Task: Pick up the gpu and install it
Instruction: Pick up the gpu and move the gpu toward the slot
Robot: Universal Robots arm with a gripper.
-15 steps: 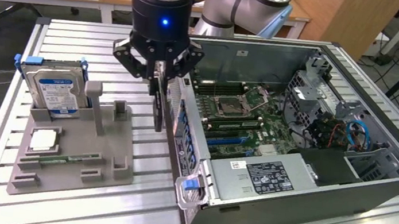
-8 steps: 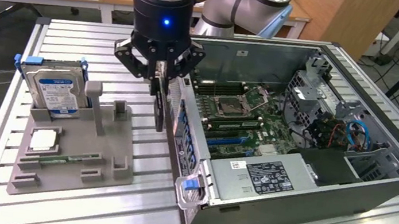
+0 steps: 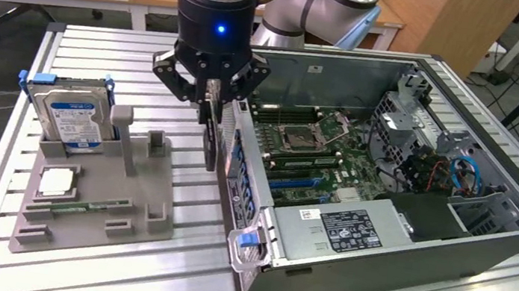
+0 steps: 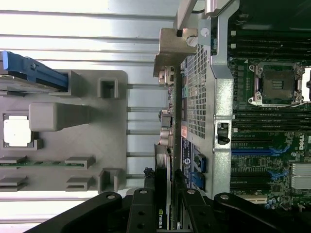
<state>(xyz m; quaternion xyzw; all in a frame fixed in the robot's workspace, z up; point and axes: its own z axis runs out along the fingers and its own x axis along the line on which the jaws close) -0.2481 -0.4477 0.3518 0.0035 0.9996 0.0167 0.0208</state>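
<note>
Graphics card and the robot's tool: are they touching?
Touching. The wrist view shows the tool clamped on both faces of the graphics card.

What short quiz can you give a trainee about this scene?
1. True or false: the tool grips the gpu between the grey holder and the computer case.
2. What stands upright in the grey holder? A) hard drive B) fan C) keyboard
3. Fill in: the gpu is ___ the computer case, not yet installed.
Key: 1 true; 2 A; 3 outside.
</note>
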